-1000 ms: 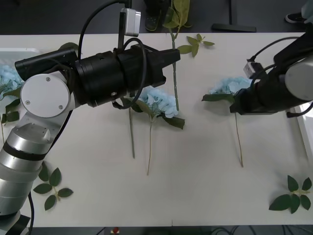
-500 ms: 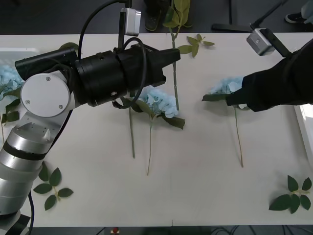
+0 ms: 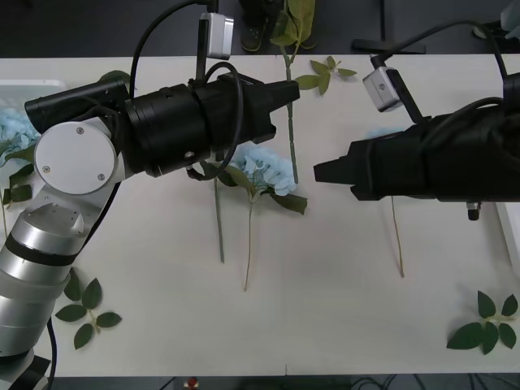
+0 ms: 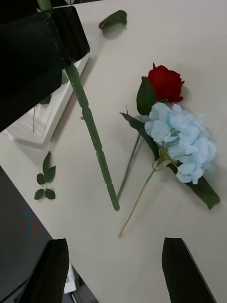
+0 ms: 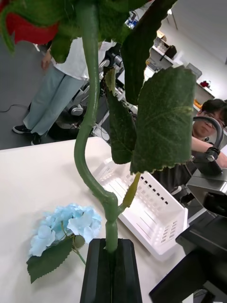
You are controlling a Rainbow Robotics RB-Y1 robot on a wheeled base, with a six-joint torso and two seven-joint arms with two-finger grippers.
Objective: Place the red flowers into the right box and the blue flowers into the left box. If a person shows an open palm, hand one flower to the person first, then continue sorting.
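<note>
Left gripper (image 3: 286, 93), upper centre of the front view: unchanged, clamped on a red flower's stem (image 5: 90, 142). Right gripper (image 3: 318, 172): fingers spread, nothing held; has swung from the right edge toward centre, now covering the blue flower (image 3: 380, 134) at centre right. Another blue flower (image 3: 266, 169) lies mid-frame, unmoved. Right box (image 5: 151, 208): white tray.

Bare table (image 3: 325, 309) is lying open across the lower middle of the front view. At centre, a blue flower (image 3: 264, 171) and a red flower (image 4: 164, 83) are crowding the surface, while the left gripper (image 3: 286, 93) is holding a long stem (image 3: 290, 138) upright there, blocking passage toward the right gripper (image 3: 318, 172).
</note>
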